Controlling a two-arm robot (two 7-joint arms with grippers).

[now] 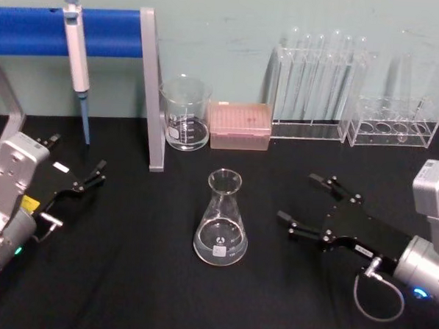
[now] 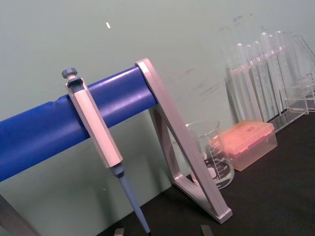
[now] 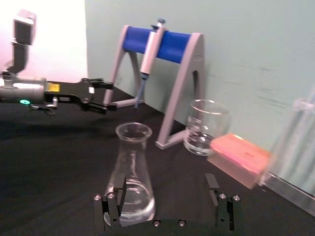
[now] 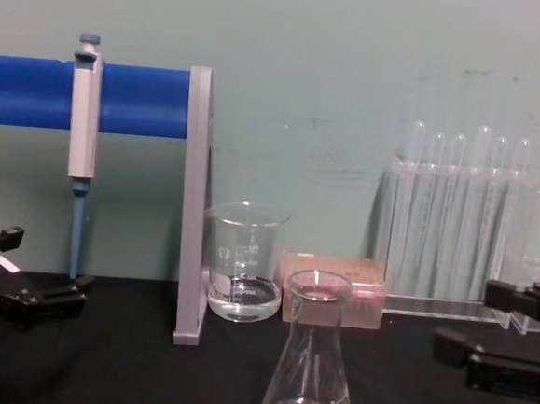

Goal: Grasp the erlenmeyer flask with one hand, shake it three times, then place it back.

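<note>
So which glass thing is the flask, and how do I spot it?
Look at the black table before the blue-barred stand. In its middle, nearer than the beaker and pink box, the erlenmeyer flask stands alone, the open right claw beside it. It's a cone with a narrow neck; the beaker is straight-sided.

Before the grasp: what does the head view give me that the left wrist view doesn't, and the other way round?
Head, not left wrist: the flask upright on the table, the open right gripper beside it but apart, and the open left gripper farther off. Left wrist, not head: no new item, just the stand leg seen side-on as a triangle. Both: pipette, beaker, pink box, test tubes.
</note>
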